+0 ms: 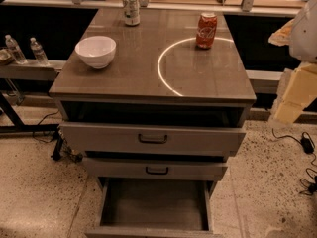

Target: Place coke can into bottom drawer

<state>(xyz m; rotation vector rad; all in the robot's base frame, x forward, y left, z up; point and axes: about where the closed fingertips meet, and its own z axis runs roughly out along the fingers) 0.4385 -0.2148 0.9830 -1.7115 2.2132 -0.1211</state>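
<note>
Bottom drawer [154,205] open up front, coke can [206,30] far back on the cabinet [133,78], gripper [296,90] off right, grip open, and a glancing reach could topple that can.

Dim; ring glare, countertop [124,81]; jaws bright, right edge.

Counts:
- cans: 2, made up of 1 red coke can [206,30] and 1 silver-green can [131,8]
- bowl [95,51]: 1, white
- tabletop [124,83]: 1
- light ring [163,66] on it: 1
- drawers: 3, namely top drawer [99,135], middle drawer [114,168] and bottom drawer [154,205]
- dark handles [152,139]: 2 visible
- bottles [14,49] on the left ledge: 2
- end effector [290,103]: 1, at the right edge of view, off the tabletop's right side
</note>
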